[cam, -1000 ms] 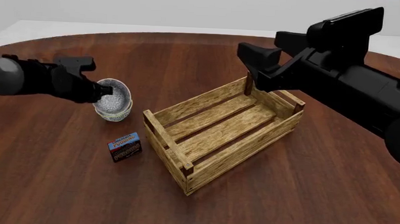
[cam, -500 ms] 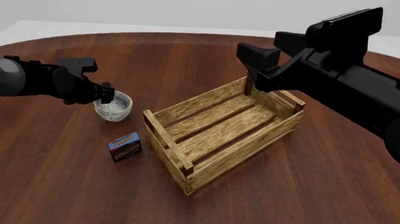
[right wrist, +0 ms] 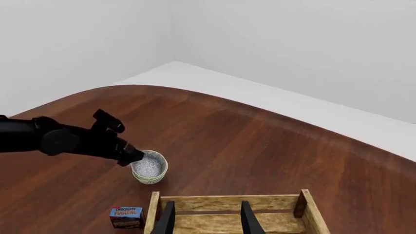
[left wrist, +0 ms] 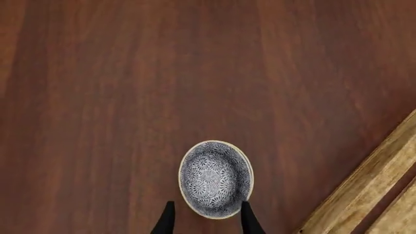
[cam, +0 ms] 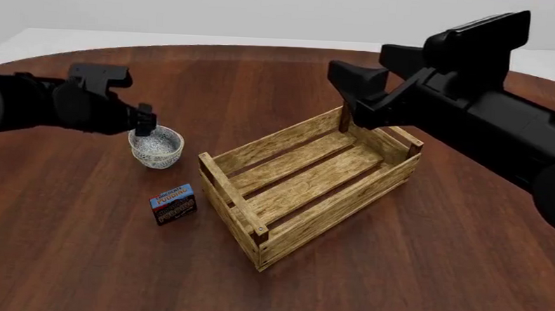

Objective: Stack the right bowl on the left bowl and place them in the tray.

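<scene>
Hovering at far left with the left pincer (cam: pixel 145 124) spread open, fingertips (left wrist: pixel 167 219) astride the near rim of the stacked bowls (cam: pixel 156 147) sitting upright on the table (cam: pixel 67 259), just beyond the small blue-and-red box (cam: pixel 173 204). Lying empty right of them, the tray (cam: pixel 309 185). Hanging over its far end, the right pincer (right wrist: pixel 204 219), also open.

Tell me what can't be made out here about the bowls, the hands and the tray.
Second bowl: every view shows one speckled bowl; another nested with it cannot be told.
Left hand: the left wrist view's edge cuts off all but the fingertips; contact with the bowl is unclear.
Tray: near part cut off by the right wrist view's edge.
</scene>
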You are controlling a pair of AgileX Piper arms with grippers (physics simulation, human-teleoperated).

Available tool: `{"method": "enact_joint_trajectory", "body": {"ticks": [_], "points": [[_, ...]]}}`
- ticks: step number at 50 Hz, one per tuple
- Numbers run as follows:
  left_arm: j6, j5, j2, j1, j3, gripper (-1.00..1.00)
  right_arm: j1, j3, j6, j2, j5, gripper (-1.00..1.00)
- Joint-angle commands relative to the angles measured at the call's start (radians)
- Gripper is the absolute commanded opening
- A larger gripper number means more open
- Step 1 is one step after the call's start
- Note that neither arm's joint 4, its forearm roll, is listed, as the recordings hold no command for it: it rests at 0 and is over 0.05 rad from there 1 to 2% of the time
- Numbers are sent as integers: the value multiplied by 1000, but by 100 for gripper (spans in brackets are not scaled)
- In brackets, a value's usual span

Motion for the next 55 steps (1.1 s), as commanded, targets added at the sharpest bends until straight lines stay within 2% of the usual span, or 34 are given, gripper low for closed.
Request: {"method": "enact_joint_trajectory", "body": {"ticks": [1,13,27,36,55], "points": [[57,29,-61,-32,9,100,1,2,-2,-9,4,100],[61,40,-108,-90,30,100,2,2,-2,-10,5,100],[76,27,-56,-130,17,100,2,0,-3,-7,6,100],[99,18,-34,-144,20,100,2,0,-1,-10,7,100],[99,18,-34,-144,20,100,2,0,-1,-10,7,100]]}}
